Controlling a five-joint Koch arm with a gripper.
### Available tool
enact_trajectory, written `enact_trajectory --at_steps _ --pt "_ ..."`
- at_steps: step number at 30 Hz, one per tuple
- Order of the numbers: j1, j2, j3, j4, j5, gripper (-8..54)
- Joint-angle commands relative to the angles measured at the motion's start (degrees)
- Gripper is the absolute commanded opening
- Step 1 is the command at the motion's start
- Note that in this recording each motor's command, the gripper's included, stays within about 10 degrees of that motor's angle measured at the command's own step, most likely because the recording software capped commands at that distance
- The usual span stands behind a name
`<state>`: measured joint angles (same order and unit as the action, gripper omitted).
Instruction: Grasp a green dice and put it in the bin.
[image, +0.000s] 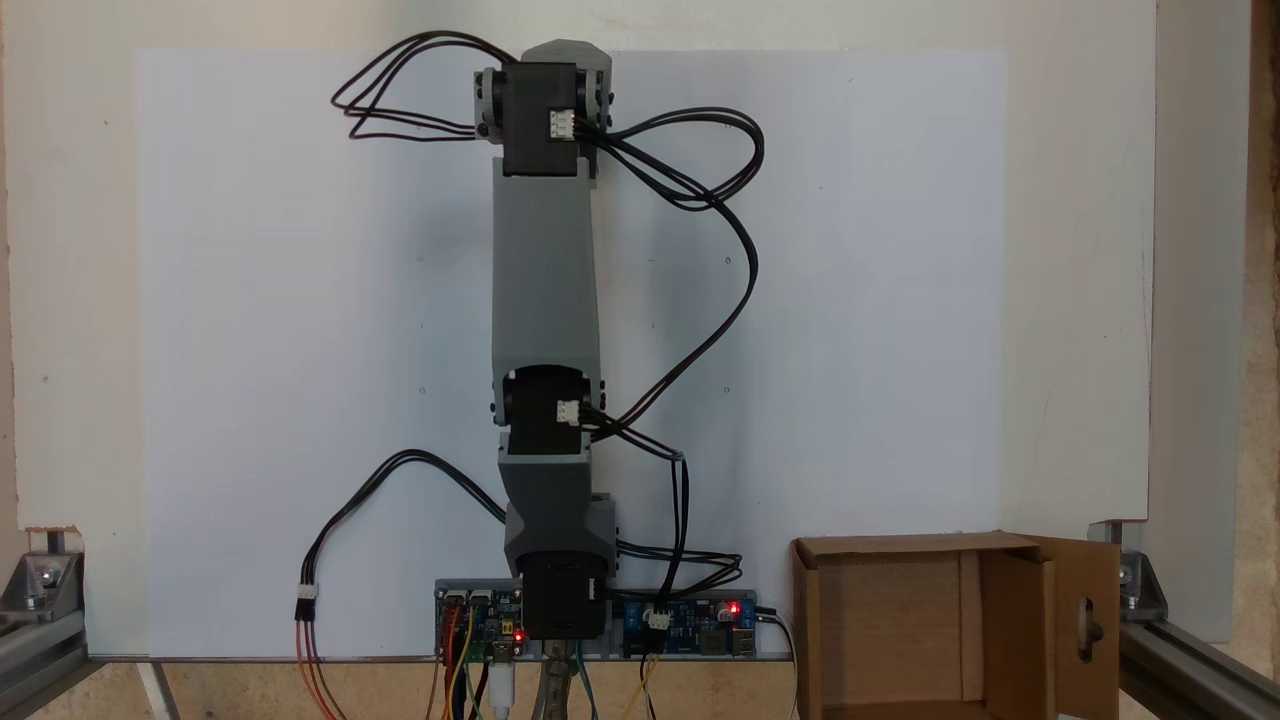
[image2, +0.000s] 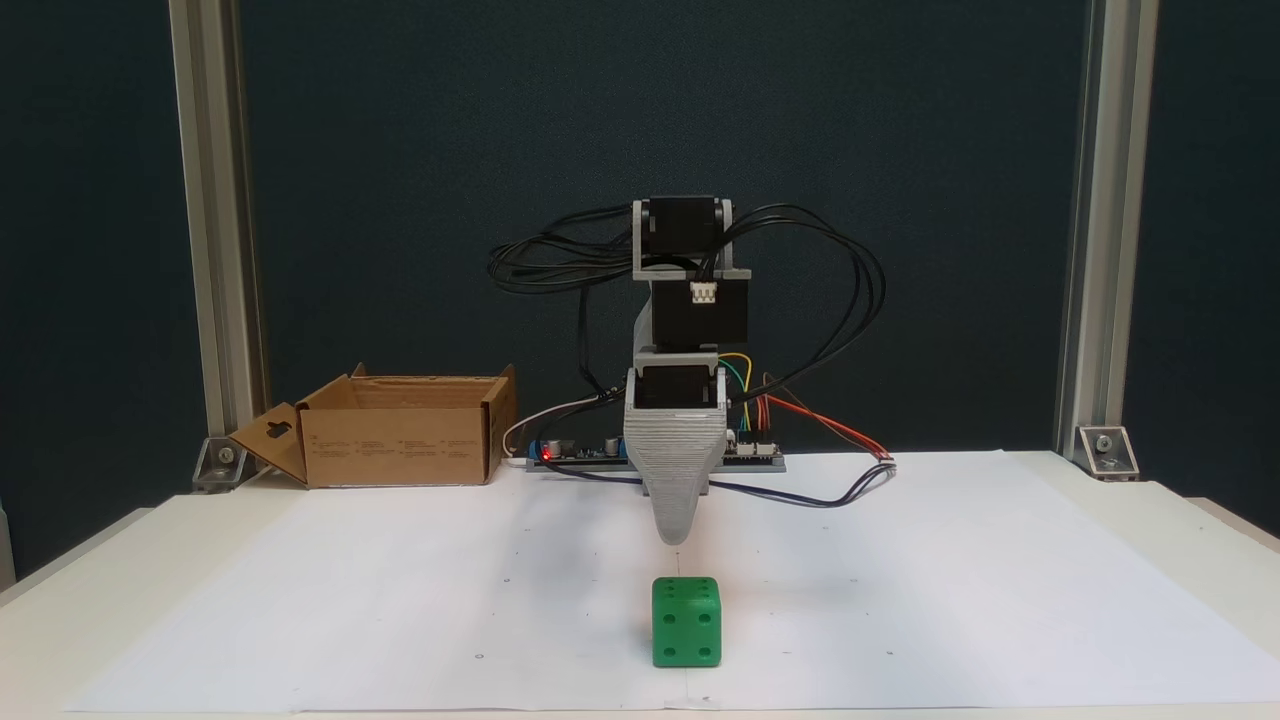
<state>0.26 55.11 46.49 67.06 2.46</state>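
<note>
We note the small bright green plastic dice (image2: 686, 621) with recessed pips resting on the white paper sheet (image2: 900, 600) that covers the worktop (image2: 1180, 540), near the front edge of a fixed view. The grey ribbed plastic claw (image2: 676, 535) hangs tip-down just above and behind it, apart from it; only one tip shows, so we cannot tell its state. The brown corrugated cardboard bin (image2: 400, 445), flaps open, sits well apart, beside the arm's base electronics board (image2: 580, 455).
</note>
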Motion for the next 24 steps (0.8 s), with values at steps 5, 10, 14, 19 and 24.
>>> enact_trajectory --at_steps 5,10,14,19,24 --pt "0.70 0.26 -2.81 -0.26 2.64 43.3" --pt "0.70 -0.18 -2.81 -0.26 2.81 43.2" --pt "0.70 -0.79 -2.81 -0.26 2.72 43.2" --pt "0.70 -1.49 -2.81 -0.79 2.90 43.2" --pt "0.62 -2.72 -2.81 -1.14 2.99 43.2"
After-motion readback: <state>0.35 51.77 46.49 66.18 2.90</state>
